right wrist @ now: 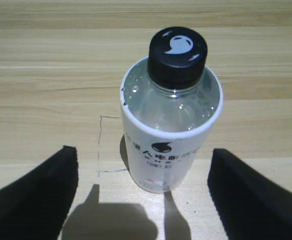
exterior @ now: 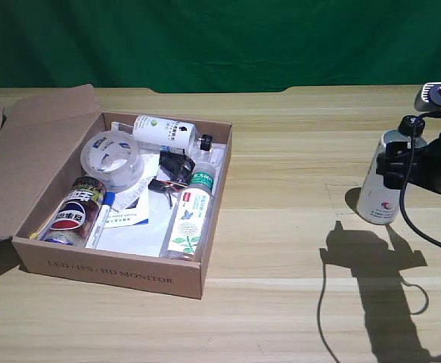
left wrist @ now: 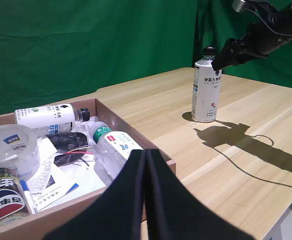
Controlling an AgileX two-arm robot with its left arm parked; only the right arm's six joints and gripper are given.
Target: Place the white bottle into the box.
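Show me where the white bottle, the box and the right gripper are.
white bottle (exterior: 377, 198), exterior view, on its label.
box (exterior: 114, 270), exterior view, on its printed front wall.
right gripper (right wrist: 143, 192), right wrist view, midway between its open fingers.

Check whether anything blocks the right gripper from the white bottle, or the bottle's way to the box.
Nothing visible does. The right gripper is open, one finger on each side of the upright white bottle. Bare table lies between the bottle and the box, but the box is crowded with items.
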